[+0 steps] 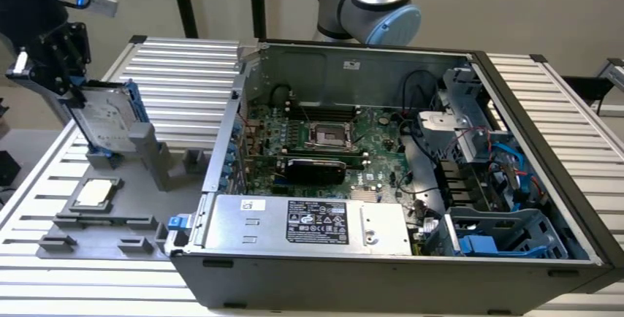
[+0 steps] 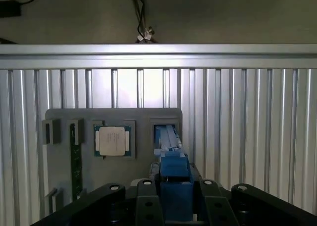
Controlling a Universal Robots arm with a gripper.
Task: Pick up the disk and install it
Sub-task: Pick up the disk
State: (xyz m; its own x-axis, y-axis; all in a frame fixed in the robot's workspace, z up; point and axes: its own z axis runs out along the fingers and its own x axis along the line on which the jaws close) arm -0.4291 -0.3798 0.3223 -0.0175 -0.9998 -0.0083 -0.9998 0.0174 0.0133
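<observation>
Nearly upright, disk (image 1: 105, 121) clamped in pincer (image 2: 173, 200), over grey holder (image 1: 148, 155)

On the slatted table (image 1: 185, 61), the open computer case (image 1: 390, 280) lies at the exterior view's right, with the fixture (image 1: 98, 233) just beside it at the left. The disk (image 1: 105, 120) stands tilted at the fixture's far end, its lower end seemingly in a slot, and the gripper (image 1: 73, 94) clasps its upper end. The chip (image 1: 98, 191) lies in a recess in front of it. Inside the case, the motherboard (image 1: 322, 134) lies behind the power supply (image 1: 292, 222).
</observation>
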